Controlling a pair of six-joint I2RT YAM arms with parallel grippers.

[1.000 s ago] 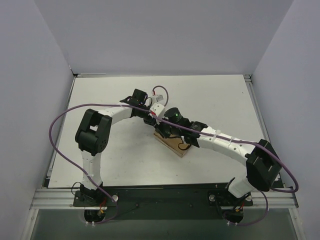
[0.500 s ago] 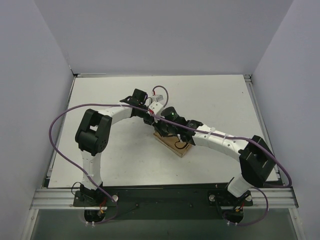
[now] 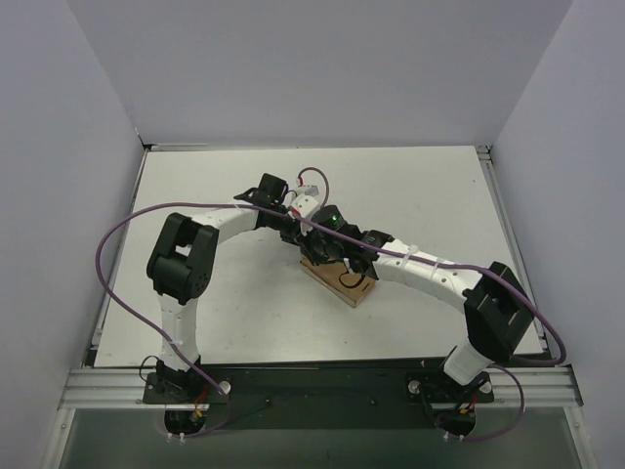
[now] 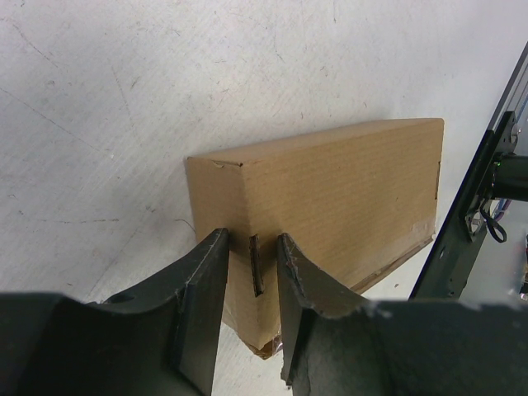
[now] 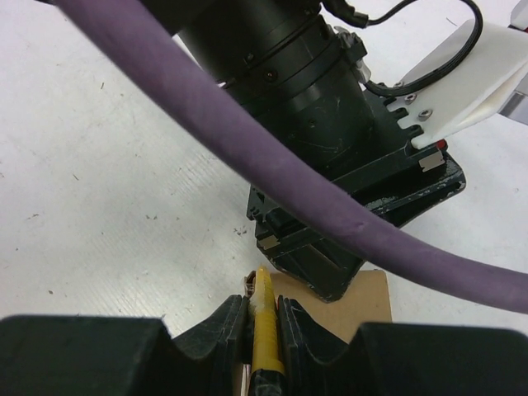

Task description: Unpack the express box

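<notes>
While the brown box [image 3: 332, 281] lies slantwise mid-way across the white bench [image 3: 420, 195], both arms meet over its far end. The left jaws stand partly spread against the box's end face, one on each side of a flap slot, pinching nothing. The right jaws pinch a yellow knife [image 5: 266, 334], its tip at the box's top edge, just below the left wrist.

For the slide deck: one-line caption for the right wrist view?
Right gripper clamps a yellow utility knife, tip at the express box edge, left arm's wrist just beyond.
</notes>
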